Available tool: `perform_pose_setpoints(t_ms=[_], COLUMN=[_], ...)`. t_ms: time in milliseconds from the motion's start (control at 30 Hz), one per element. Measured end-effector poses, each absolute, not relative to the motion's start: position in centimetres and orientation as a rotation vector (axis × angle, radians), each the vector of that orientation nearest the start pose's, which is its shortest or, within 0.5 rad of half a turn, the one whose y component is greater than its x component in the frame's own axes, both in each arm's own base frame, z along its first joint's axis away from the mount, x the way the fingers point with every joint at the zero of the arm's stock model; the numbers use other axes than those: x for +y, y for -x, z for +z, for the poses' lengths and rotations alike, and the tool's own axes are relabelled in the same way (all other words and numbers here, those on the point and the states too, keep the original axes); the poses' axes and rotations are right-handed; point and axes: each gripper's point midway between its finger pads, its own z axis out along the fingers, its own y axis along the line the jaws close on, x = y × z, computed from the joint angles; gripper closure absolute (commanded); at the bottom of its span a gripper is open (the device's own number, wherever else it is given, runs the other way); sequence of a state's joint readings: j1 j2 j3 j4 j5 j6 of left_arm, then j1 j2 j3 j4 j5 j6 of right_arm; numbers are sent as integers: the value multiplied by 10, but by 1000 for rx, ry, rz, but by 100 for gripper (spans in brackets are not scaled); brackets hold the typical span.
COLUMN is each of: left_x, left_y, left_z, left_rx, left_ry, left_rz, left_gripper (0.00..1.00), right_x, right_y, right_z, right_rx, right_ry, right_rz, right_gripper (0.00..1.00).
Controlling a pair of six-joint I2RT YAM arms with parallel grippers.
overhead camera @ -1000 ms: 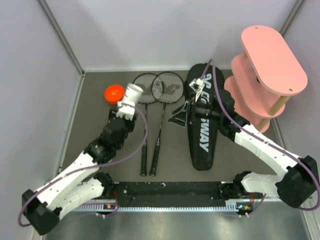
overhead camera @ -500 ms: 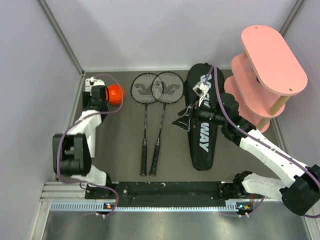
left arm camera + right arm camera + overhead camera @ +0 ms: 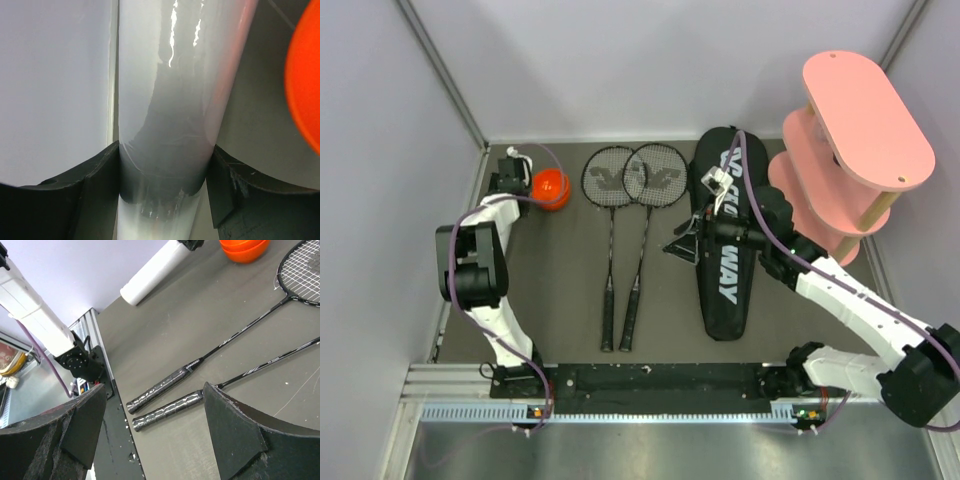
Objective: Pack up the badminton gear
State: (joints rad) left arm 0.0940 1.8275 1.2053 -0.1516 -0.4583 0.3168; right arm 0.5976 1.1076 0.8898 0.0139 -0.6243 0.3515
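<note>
Tube (image 3: 165, 100), white and long, sits between the two fingers (image 3: 75, 200) of the left gripper (image 3: 164, 155). Both fingers press on its sides, so it is grasped. In the right wrist view it leans out of those fingers with its free end low near the table. A stack of orange bowls stands just to the right of the fingers, and the grey wall (image 3: 50, 75) is close on their left. Shuttlecocks I cannot find in any view. Two rackets (image 3: 620, 250) lie side by side, between the left fingers and the black bag (image 3: 728, 280). The right gripper (image 3: 154, 390) hangs over the bag with its fingers spread wide and nothing between them. My worry is that the tube is smooth and held only by its sides, so it could slide or turn in the grip. A swing in this tight corner may also hit the wall or push the bowls away.
</note>
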Motion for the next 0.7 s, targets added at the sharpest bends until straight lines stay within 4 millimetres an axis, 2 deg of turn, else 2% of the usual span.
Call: perform_pose_setpoints(t_ms=[133, 233, 367, 433, 467, 567, 600, 700], left_x=[126, 121, 117, 116, 115, 113, 113, 111], left_y=[-456, -457, -457, -455, -453, -454, -454, -454], left_z=[84, 75, 58, 50, 46, 46, 46, 46], left_rx=[2392, 2436, 2503, 2535, 2550, 2559, 2560, 2562], left_ry=[-59, -85, -100, -96, -97, -83, -80, -69], left_rz=[646, 574, 477, 439, 423, 403, 402, 388], left_gripper=[82, 81, 74, 66, 56, 42, 26, 10], right_x=[293, 293, 293, 293, 293, 294, 294, 294], right_y=[-225, -224, -223, -222, -221, -220, -220, -218], right_z=[271, 271, 271, 271, 271, 272, 272, 272], right_rx=[1785, 1785, 1783, 1782, 1782, 1784, 1784, 1784], right_ry=[713, 716, 723, 727, 729, 729, 729, 733], right_rz=[1223, 1227, 1234, 1239, 1241, 1252, 1254, 1262], right_gripper=[23, 23, 23, 23, 23, 23, 23, 23])
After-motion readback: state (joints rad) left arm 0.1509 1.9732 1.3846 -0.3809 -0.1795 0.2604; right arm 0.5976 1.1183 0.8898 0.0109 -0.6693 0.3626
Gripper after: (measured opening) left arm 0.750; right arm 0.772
